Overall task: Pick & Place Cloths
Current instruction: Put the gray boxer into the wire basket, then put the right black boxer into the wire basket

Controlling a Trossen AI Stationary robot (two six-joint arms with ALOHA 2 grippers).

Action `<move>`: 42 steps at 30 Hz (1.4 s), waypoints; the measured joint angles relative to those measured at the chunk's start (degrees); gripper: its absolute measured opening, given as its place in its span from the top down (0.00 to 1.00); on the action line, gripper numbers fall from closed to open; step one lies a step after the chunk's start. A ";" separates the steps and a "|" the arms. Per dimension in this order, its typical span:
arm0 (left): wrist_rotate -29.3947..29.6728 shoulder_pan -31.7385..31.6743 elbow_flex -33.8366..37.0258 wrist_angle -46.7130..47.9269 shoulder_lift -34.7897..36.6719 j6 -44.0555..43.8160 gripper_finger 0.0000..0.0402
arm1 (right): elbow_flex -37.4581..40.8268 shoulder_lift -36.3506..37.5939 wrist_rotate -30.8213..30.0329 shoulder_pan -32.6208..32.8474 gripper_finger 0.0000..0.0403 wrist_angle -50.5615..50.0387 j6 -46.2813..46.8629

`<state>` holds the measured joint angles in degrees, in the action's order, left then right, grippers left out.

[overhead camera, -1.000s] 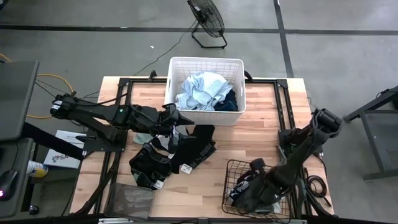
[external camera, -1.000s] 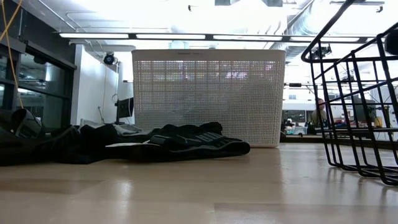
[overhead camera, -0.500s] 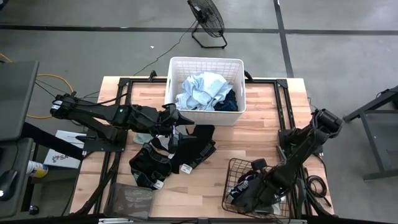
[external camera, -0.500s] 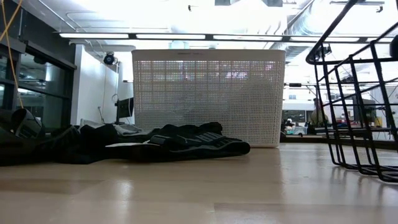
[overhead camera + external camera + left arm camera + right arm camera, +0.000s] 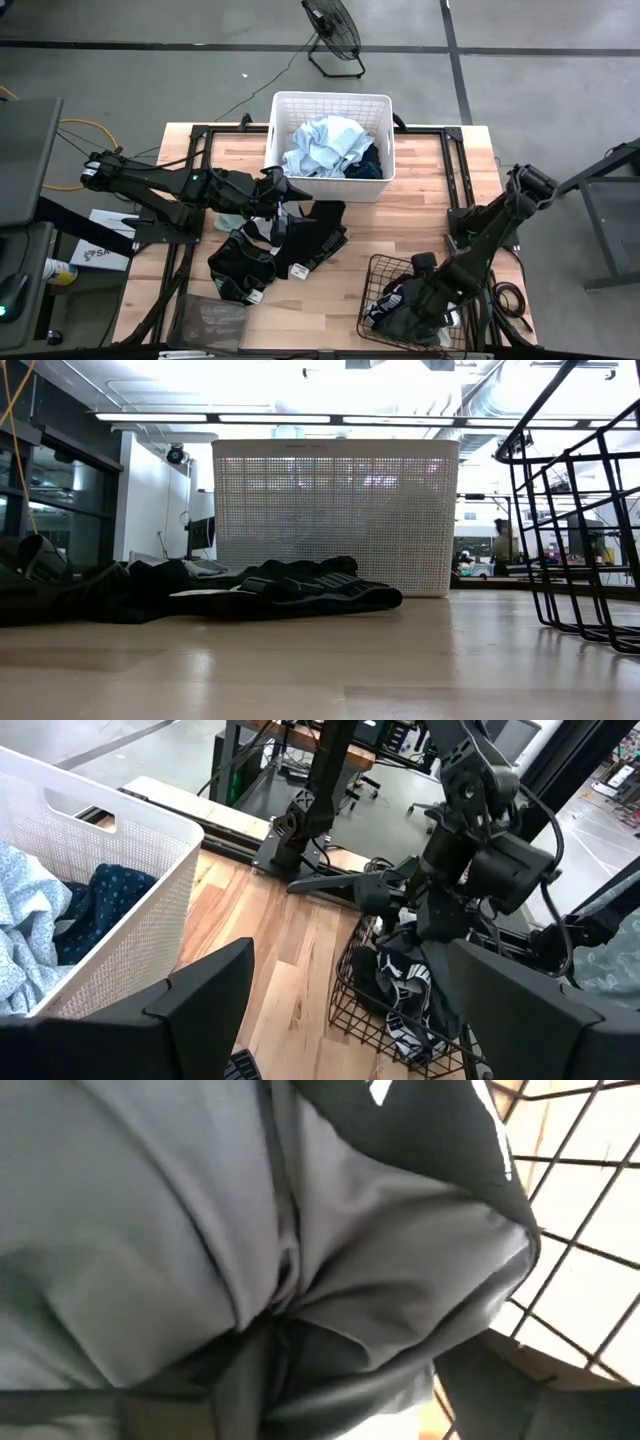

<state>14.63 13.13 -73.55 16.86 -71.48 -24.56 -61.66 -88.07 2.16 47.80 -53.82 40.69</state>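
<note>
Black cloths point(image 5: 300, 240) lie in a heap on the wooden table, left of centre, also seen in the low view point(image 5: 290, 590). My left gripper point(image 5: 280, 197) hovers over their far end, open with nothing between its fingers point(image 5: 350, 980). A light blue cloth point(image 5: 322, 145) and a navy dotted cloth point(image 5: 105, 895) lie in the white laundry basket point(image 5: 330, 97). My right gripper point(image 5: 415, 303) reaches down into the black wire basket point(image 5: 368, 268) at the near right. Dark and grey cloths point(image 5: 400, 990) lie in that basket. Grey cloth point(image 5: 200, 1200) fills the right wrist view.
A dark folded piece point(image 5: 212, 322) lies at the table's near left corner. Bare wood point(image 5: 410, 220) stretches between the white basket and the wire basket. A black frame rail point(image 5: 455, 170) runs along the table's right side. A fan point(image 5: 332, 30) stands on the floor behind.
My right arm has drawn back a little toward the table's right edge, its gripper still inside the wire basket. In the low view the wire basket has shifted slightly sideways.
</note>
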 joint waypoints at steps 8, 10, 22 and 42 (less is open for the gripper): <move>0.00 0.01 0.00 0.00 -0.02 -0.01 0.18 | -0.01 5.96 0.60 0.03 0.27 -2.02 5.39; 0.00 0.00 -0.01 0.00 -0.02 0.00 0.18 | -0.01 7.54 -0.19 0.03 0.27 -2.79 6.35; 0.00 0.02 -0.01 0.02 -0.02 -0.02 0.18 | -0.05 16.26 -3.37 0.06 0.28 -6.35 11.76; 0.94 0.00 0.04 11.75 -13.88 -5.36 0.18 | -0.09 27.24 -20.86 0.03 0.28 -10.73 42.20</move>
<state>15.57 13.13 -73.51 28.61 -85.36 -29.91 -61.76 -60.83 -18.70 47.83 -64.55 82.89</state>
